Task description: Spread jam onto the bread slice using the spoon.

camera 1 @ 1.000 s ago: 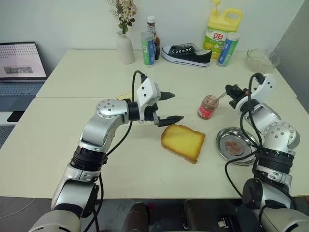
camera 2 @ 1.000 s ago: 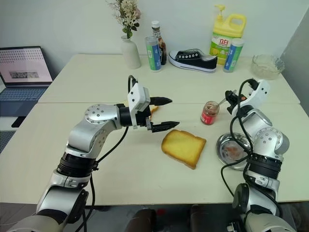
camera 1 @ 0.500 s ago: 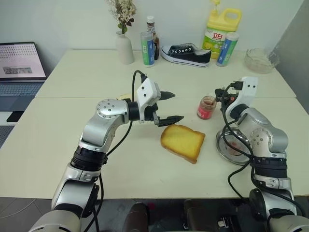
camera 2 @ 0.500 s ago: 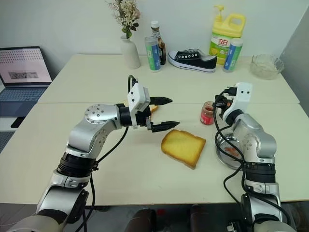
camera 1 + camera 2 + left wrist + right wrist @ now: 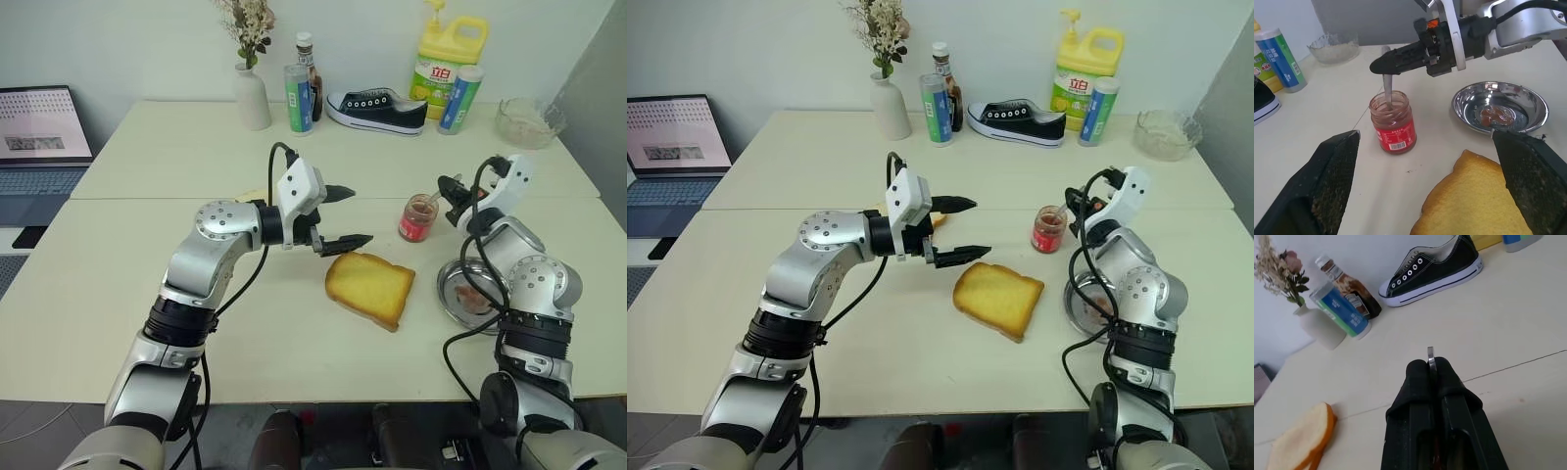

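The thick golden bread slice [image 5: 372, 287] lies flat in the middle of the table. To its right and a little farther back stands the small glass jar of jam [image 5: 418, 217]. My right gripper [image 5: 453, 186] hovers just right of the jar. It is shut on the handle of the spoon [image 5: 1387, 93], whose bowl dips into the jar's mouth. My left gripper [image 5: 361, 214] is open above the table just left of the bread, pointing toward the jar, with nothing between its fingers [image 5: 1327, 188].
A round steel dish [image 5: 453, 294] with red smears sits right of the bread. Along the far edge stand a vase [image 5: 254, 95], bottles [image 5: 305, 93], a black shoe [image 5: 380, 106], a yellow detergent bottle [image 5: 443, 69] and a glass bowl [image 5: 527, 120]. A paler slice [image 5: 1300, 440] lies behind my left arm.
My right arm has shifted its elbow while the gripper with the spoon edged slightly left toward the jar. The left arm has kept still.
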